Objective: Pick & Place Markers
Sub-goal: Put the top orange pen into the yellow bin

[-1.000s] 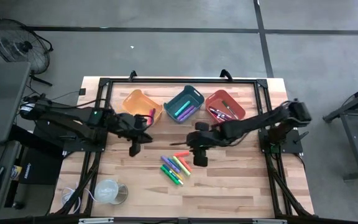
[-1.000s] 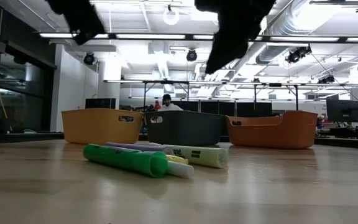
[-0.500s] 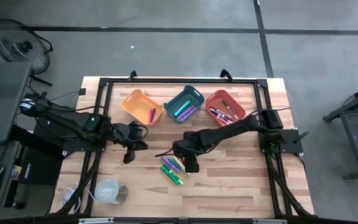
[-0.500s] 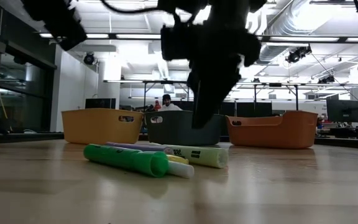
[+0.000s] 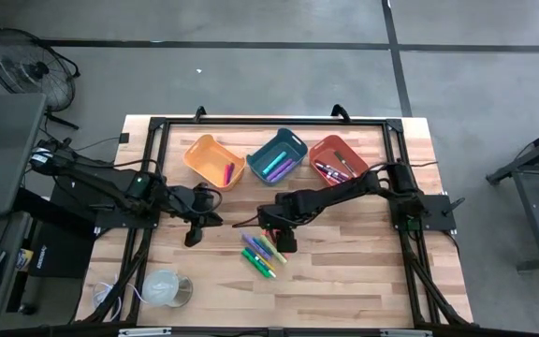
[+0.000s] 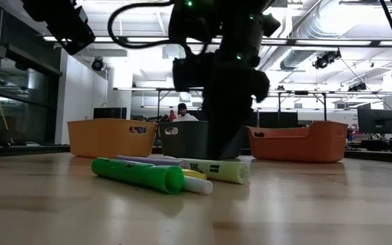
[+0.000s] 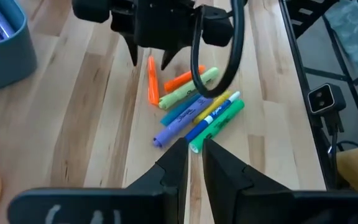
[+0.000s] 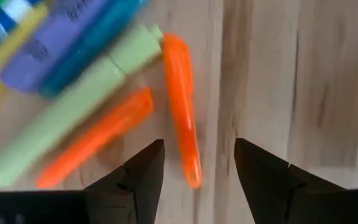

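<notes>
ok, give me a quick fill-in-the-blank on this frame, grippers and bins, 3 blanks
1. The right gripper hangs with open fingers astride an ____ marker at the edge of the loose pile.
2. The bin standing between the yellow bin and the red bin is ____ in colour.
3. The left gripper holds ____, its fingers nearly together above the table.

Missing words: orange; teal; nothing

I am holding my right end effector (image 5: 282, 241) low with fingers (image 8: 143, 174) spread; my left end effector (image 5: 195, 232) is waiting at nine o'clock.
</notes>
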